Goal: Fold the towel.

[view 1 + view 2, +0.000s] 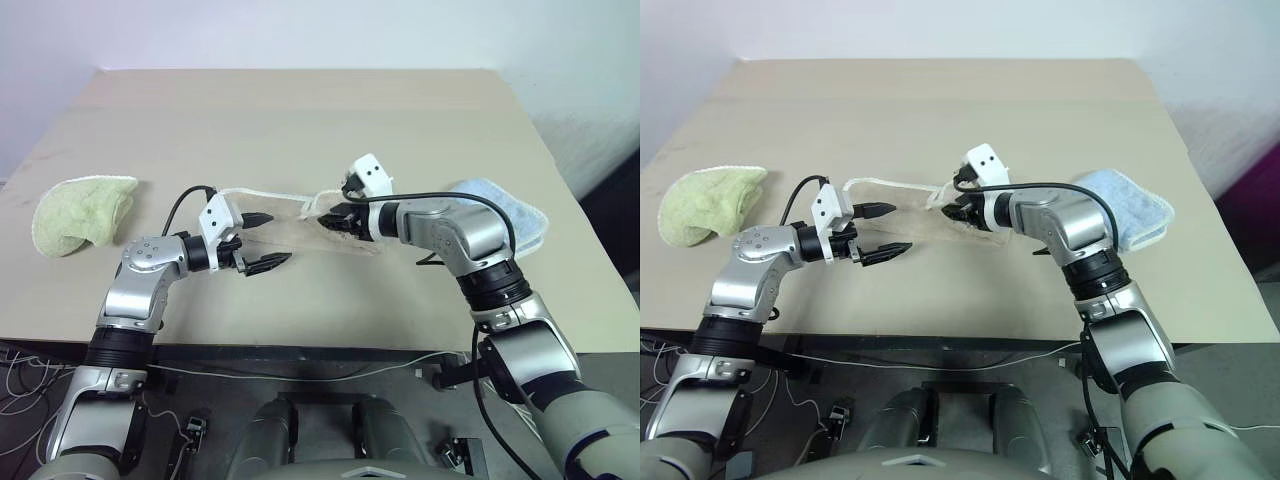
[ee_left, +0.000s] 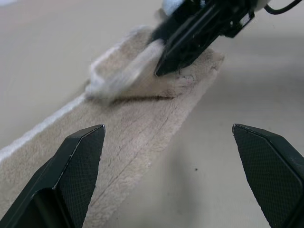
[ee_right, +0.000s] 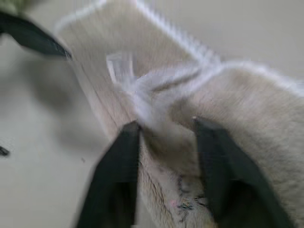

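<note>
The beige towel (image 1: 300, 232) lies as a long folded strip on the table, its white corded edge along the far side. My right gripper (image 1: 325, 222) is low over the strip's right end. In the right wrist view its fingers (image 3: 118, 156) stand apart, and a bunched fold of towel (image 3: 237, 104) with the white edging lies between the tips. My left gripper (image 1: 278, 238) hovers wide open just above the strip's left part and holds nothing. In the left wrist view the towel (image 2: 142, 123) runs ahead to the right gripper (image 2: 161, 69).
A crumpled light green towel (image 1: 80, 210) lies at the table's left edge. A folded light blue towel (image 1: 515, 215) sits at the right, behind my right forearm. The bare tan table (image 1: 300, 110) stretches far back; its front edge is close below the grippers.
</note>
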`<action>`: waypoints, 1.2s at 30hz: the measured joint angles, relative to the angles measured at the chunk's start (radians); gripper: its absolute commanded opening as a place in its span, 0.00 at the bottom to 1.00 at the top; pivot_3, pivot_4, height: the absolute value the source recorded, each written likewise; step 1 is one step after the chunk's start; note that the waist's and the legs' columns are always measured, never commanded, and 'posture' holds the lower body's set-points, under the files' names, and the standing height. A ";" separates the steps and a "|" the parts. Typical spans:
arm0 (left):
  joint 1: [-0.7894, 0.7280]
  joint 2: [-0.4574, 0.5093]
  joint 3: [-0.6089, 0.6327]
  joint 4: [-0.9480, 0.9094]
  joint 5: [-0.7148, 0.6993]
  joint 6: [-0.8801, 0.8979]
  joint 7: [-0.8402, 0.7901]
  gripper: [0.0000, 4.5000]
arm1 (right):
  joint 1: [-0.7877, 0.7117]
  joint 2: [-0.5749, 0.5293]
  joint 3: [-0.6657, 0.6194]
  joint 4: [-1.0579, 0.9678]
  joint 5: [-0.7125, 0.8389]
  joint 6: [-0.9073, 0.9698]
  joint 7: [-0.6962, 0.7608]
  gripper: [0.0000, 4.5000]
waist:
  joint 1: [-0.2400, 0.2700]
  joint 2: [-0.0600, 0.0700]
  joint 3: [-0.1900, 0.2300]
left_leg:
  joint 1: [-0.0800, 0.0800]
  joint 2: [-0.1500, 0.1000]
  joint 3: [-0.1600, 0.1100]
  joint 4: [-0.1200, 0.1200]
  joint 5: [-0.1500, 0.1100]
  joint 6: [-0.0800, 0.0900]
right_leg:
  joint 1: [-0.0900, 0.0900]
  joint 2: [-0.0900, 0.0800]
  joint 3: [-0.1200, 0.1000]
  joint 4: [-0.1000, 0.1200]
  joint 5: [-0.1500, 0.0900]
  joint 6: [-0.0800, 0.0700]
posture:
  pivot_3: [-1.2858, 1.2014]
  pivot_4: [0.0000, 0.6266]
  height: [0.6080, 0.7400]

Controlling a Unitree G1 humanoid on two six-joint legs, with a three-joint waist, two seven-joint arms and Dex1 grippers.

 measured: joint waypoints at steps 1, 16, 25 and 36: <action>0.000 0.000 0.000 -0.001 -0.003 0.001 0.000 1.00 | 0.004 0.004 -0.023 -0.016 0.009 0.008 0.000 0.69 | 0.000 0.000 0.000 | 0.000 0.000 0.000 0.000 0.000 0.000 | 0.000 0.000 0.000 0.000 0.000 0.000 | 0.52 0.24 1.00; 0.091 -0.078 0.180 -0.062 -0.166 0.264 0.275 1.00 | 0.132 0.028 -0.106 0.040 -0.149 -0.244 -0.008 0.09 | -0.003 0.000 0.000 | 0.000 0.000 0.000 0.000 0.000 0.000 | 0.000 0.000 0.000 0.001 0.000 0.000 | 0.52 0.24 1.00; 0.174 -0.124 0.318 -0.200 -0.343 0.504 0.468 1.00 | 0.123 0.079 0.010 0.298 -0.339 -0.535 0.072 0.01 | -0.003 -0.001 -0.001 | 0.002 0.000 0.000 0.001 0.000 0.000 | 0.002 0.000 0.000 0.001 0.000 0.000 | 0.52 0.24 1.00; 0.144 -0.275 0.436 -0.236 -0.526 0.787 0.792 1.00 | 0.147 0.061 -0.046 0.130 -0.336 -0.591 0.133 0.01 | 0.001 -0.001 -0.001 | 0.003 0.000 0.000 0.001 0.000 -0.001 | 0.003 0.000 0.000 0.001 0.000 0.000 | 0.52 0.24 1.00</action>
